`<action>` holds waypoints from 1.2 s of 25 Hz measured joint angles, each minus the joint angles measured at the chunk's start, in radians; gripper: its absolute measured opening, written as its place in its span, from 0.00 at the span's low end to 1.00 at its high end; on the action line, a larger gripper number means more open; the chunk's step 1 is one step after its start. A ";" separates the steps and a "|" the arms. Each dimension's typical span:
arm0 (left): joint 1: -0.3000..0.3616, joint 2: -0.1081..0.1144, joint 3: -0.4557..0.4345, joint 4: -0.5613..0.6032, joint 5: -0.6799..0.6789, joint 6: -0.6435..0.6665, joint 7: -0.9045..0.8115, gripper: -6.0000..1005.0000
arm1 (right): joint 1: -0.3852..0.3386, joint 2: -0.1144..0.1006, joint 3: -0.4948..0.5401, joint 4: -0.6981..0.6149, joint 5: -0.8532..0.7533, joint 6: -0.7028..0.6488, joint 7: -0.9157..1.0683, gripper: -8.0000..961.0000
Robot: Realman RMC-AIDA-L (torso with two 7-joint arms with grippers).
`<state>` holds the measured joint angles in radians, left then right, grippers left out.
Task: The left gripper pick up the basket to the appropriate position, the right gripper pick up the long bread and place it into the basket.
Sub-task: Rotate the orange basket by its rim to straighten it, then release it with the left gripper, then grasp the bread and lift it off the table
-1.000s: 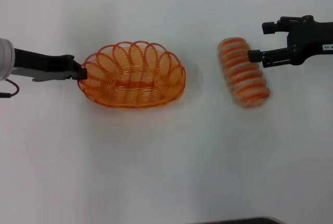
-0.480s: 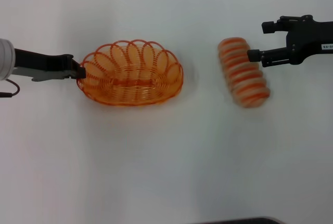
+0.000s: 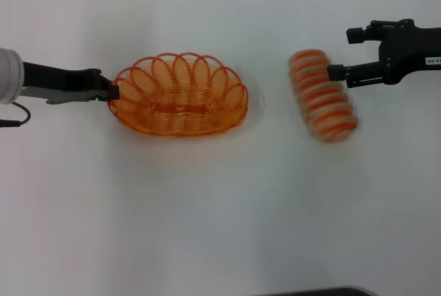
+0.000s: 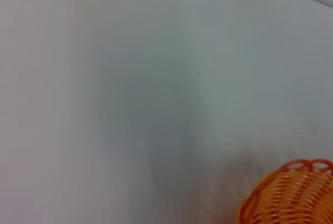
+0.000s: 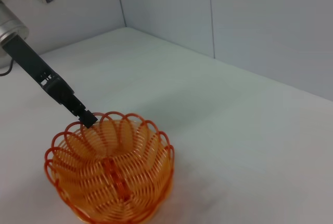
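Note:
The orange wire basket [image 3: 179, 95] is left of centre on the white table, and part of it shows in the left wrist view [image 4: 291, 195]. My left gripper [image 3: 110, 91] is shut on the basket's left rim; the right wrist view shows the same grip [image 5: 86, 117] on the basket [image 5: 112, 172]. The long bread [image 3: 322, 95], pale tan with orange stripes, lies at an angle right of centre. My right gripper [image 3: 344, 54] is open beside the bread's far right end, with its nearer finger [image 3: 337, 72] next to the loaf's side.
The white table [image 3: 220, 213] extends towards me. A grey wall [image 5: 260, 21] stands behind the table in the right wrist view. A dark edge [image 3: 317, 291] shows at the bottom of the head view.
The basket and my left gripper have shifted a little to the right and slightly away. The right gripper and the bread have stayed where they were.

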<state>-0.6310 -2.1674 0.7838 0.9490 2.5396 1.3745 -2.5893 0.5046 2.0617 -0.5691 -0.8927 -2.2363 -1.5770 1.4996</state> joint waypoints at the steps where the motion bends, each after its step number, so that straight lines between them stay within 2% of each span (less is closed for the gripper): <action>1: 0.000 0.000 0.000 0.000 0.000 -0.001 0.000 0.05 | 0.000 0.000 0.000 0.000 0.000 0.000 0.000 0.98; 4: 0.003 0.002 -0.001 0.002 -0.002 -0.005 -0.007 0.18 | 0.000 0.000 0.000 0.000 0.001 0.000 0.000 0.98; 14: 0.026 0.002 0.004 0.062 -0.006 0.006 -0.022 0.41 | 0.001 0.000 0.011 0.000 0.001 0.000 0.003 0.98; 19: 0.038 0.006 -0.002 0.090 -0.032 0.026 0.024 0.56 | 0.006 0.000 0.024 0.000 0.006 0.000 0.028 0.98; 26: 0.060 0.014 -0.036 0.108 -0.084 0.097 0.232 0.84 | 0.019 -0.008 0.027 0.000 0.073 0.000 0.140 0.98; 30: 0.109 0.022 -0.065 0.102 -0.185 0.155 0.436 0.87 | 0.052 -0.033 0.013 0.000 0.072 0.017 0.326 0.98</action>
<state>-0.5217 -2.1451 0.7192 1.0514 2.3544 1.5299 -2.1534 0.5567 2.0283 -0.5556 -0.8926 -2.1641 -1.5597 1.8257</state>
